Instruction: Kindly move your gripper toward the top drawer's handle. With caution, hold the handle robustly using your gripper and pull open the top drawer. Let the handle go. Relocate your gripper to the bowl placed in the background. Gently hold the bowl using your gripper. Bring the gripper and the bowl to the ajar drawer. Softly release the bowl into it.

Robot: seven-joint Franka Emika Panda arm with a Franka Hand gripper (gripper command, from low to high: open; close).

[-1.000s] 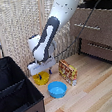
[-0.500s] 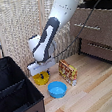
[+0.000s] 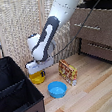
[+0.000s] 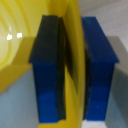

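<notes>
The yellow bowl (image 3: pixel 38 78) sits on the wooden floor in front of the woven screen. My gripper (image 3: pixel 36 69) is down on it, the white arm reaching in from the upper right. In the wrist view the dark-blue fingers (image 4: pixel 49 70) stand on either side of the bowl's thin yellow rim (image 4: pixel 73 30), shut on it. The dark-brown dresser stands at the exterior view's right. Its top drawer (image 3: pixel 105 16) appears pulled out a little, with its silver handle (image 3: pixel 88 26) free.
A blue bowl (image 3: pixel 57 89) lies just in front of the yellow one. A red and yellow box (image 3: pixel 68 72) stands between the bowls and the dresser. A large black case (image 3: pixel 14 93) fills the exterior view's left. A lower drawer (image 3: pixel 99 49) is shut.
</notes>
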